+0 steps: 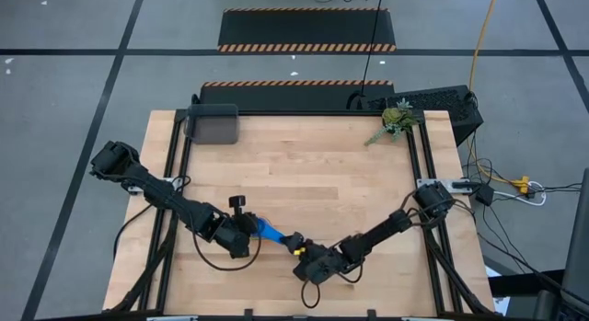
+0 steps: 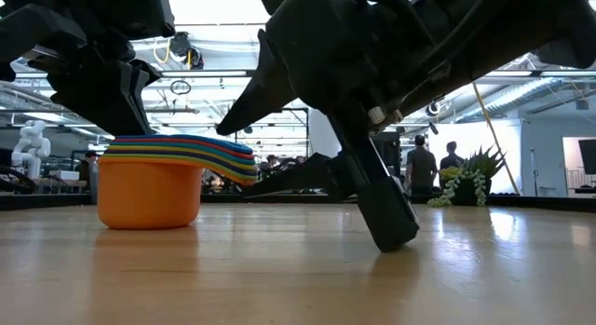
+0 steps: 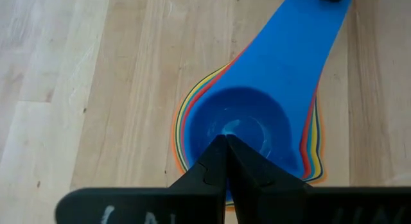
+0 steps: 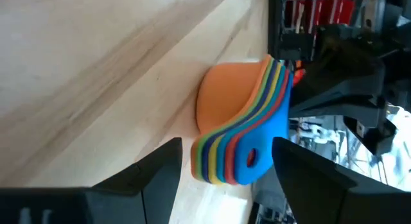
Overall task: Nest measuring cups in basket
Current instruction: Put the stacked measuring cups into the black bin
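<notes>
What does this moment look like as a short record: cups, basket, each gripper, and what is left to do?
cups: measuring cups nested in one stack, orange outermost, blue on top, standing on the table
basket: basket at the far left corner, apart from the stack
left gripper: left gripper shut, tips down in the top cup's bowl
right gripper: right gripper open, its fingers either side of the stacked handles
left to do: stack not yet in basket

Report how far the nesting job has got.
Done: the measuring cups sit nested in one stack on the table, orange outermost, blue on top. In hand: the shut left gripper is at the top cup's bowl; the open right gripper straddles the handles. Left: the stack is not in the basket.
</notes>
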Robot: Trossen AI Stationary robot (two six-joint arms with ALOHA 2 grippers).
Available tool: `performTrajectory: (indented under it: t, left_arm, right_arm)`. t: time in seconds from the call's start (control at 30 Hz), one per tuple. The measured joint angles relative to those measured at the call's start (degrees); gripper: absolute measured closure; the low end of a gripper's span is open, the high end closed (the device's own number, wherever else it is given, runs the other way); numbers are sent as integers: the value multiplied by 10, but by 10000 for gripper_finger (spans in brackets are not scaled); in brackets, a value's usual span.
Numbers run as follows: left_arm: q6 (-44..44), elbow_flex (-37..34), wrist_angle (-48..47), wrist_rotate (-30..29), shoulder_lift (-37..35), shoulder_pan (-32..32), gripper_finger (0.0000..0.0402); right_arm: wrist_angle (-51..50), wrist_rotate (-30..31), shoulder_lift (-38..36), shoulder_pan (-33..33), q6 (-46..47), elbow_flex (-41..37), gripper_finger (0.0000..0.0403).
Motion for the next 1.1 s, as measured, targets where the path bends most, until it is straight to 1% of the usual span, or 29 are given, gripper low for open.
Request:
performTrajectory:
  t: [0.17,0.27,0.5,0.6,0.8,0.9,0.97,1.1]
  left_arm:
    - [-3,0,0,1,0,0,387]
    - [-5,0,0,1,0,0,387]
    - [-5,0,0,6,0,0,387]
    - [-5,0,0,12,0,0,387]
    - [-5,0,1,16,0,0,387]
    - [-5,0,0,16,0,0,387]
    - [-5,0,1,16,0,0,387]
    - [-5,0,1,19,0,0,387]
  right_arm:
    - [0,-12,0,-4,-16,0,170]
    - [14,-6,0,-7,-32,0,170]
    - [15,3,0,-20,-37,0,173]
    - [15,4,0,-20,-39,0,190]
    - [17,9,0,-19,-42,0,243]
    - [21,15,0,-19,-55,0,264]
    - [33,21,0,-19,-66,0,269]
    - [68,25,0,-19,-87,0,268]
